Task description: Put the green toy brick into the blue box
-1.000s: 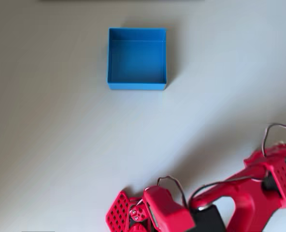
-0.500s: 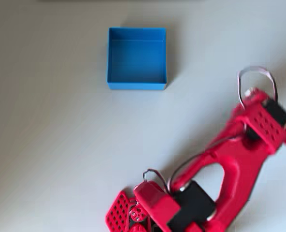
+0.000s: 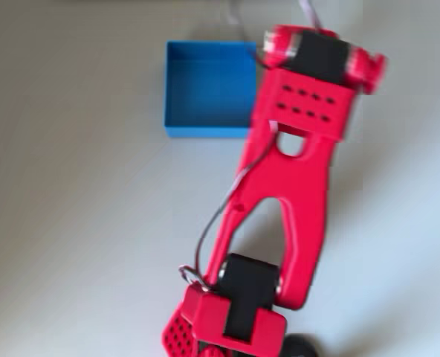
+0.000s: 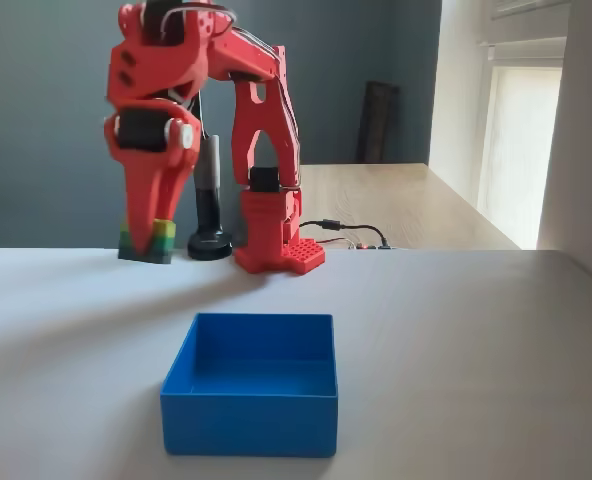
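In the fixed view my red gripper (image 4: 151,222) hangs pointing straight down, high above the table. Its fingers are shut on the green toy brick (image 4: 144,242), which shows a dark green side, a lime face and a yellowish edge. The blue box (image 4: 248,420) stands with nothing in it on the white table, nearer the camera and a little right of the gripper. In the overhead view the blue box (image 3: 205,89) is at the top centre, and the arm's upper end (image 3: 313,63) covers the box's right edge. The brick is hidden under the arm there.
The arm's red base (image 4: 276,245) stands at the far side of the table, with a black post on a round foot (image 4: 209,215) beside it. Thin cables (image 4: 351,232) trail to the right of the base. A wooden table (image 4: 416,205) lies beyond.
In the overhead view the arm has unfolded from the bottom right corner and swung up the picture. Its upper end now reaches the right edge of the blue box.
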Robot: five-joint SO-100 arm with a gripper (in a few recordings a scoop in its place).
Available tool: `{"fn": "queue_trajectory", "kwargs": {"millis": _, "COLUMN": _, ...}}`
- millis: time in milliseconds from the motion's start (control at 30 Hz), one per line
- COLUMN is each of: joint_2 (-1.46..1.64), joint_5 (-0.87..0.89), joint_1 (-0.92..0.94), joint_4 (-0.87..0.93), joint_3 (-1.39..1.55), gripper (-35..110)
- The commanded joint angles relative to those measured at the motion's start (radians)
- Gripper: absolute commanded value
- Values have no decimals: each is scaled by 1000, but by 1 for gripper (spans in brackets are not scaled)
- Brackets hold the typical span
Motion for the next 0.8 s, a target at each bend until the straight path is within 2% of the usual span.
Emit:
{"fn": "queue_trajectory", "kwargs": {"millis": 0, "joint_2": 41, "joint_5": -9, "joint_1": -98, "joint_4": 11, "joint_3": -63, "gripper": 0}}
{"fn": "queue_trajectory", "kwargs": {"millis": 333, "joint_2": 34, "joint_5": 3, "joint_1": -250, "joint_4": -15, "joint_3": 23, "gripper": 0}}
{"fn": "queue_trajectory", "kwargs": {"millis": 767, "joint_2": 32, "joint_5": -86, "joint_1": -267, "joint_4": -337, "joint_3": 301, "gripper": 0}}
